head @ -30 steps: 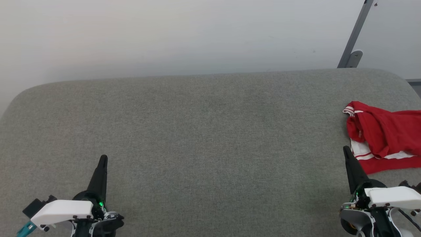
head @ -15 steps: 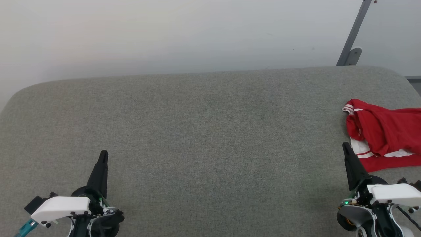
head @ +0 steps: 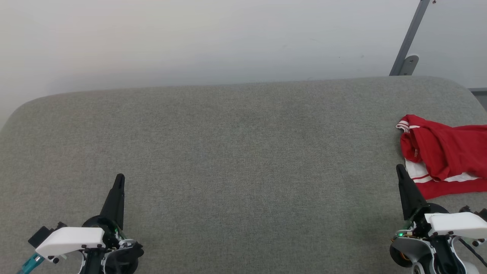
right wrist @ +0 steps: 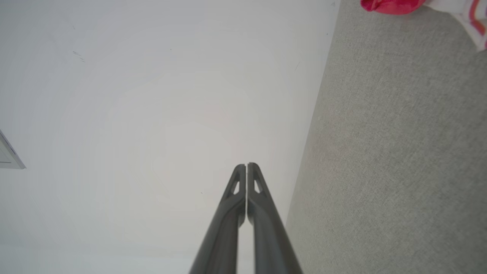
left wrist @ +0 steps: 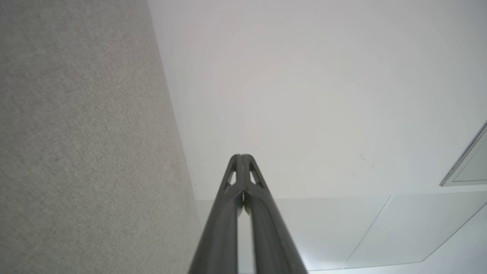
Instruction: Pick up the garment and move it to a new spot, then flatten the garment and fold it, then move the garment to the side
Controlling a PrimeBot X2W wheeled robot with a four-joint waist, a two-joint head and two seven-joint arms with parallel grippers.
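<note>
The garment (head: 445, 156), bright red with white bands and thin stripe trim, lies crumpled at the far right of the grey fabric table (head: 236, 152), partly cut off by the head view's right edge. A corner of the garment (right wrist: 388, 5) shows at the top of the right wrist view. My right gripper (head: 400, 169) hovers just left of and below the garment, shut and holding nothing, its fingers (right wrist: 246, 169) pressed together. My left gripper (head: 120, 179) stands at the lower left over bare table, shut and holding nothing, its fingers (left wrist: 241, 158) closed.
A pale wall (head: 190, 38) rises behind the table's rounded far edge. A grey metal post with a bracket (head: 409, 42) stands at the upper right. Bare table stretches between the two grippers.
The head view shifted slightly between one second ago and half a second ago, so table and garment sit a little higher. Since then nothing has moved. Both grippers stay shut.
</note>
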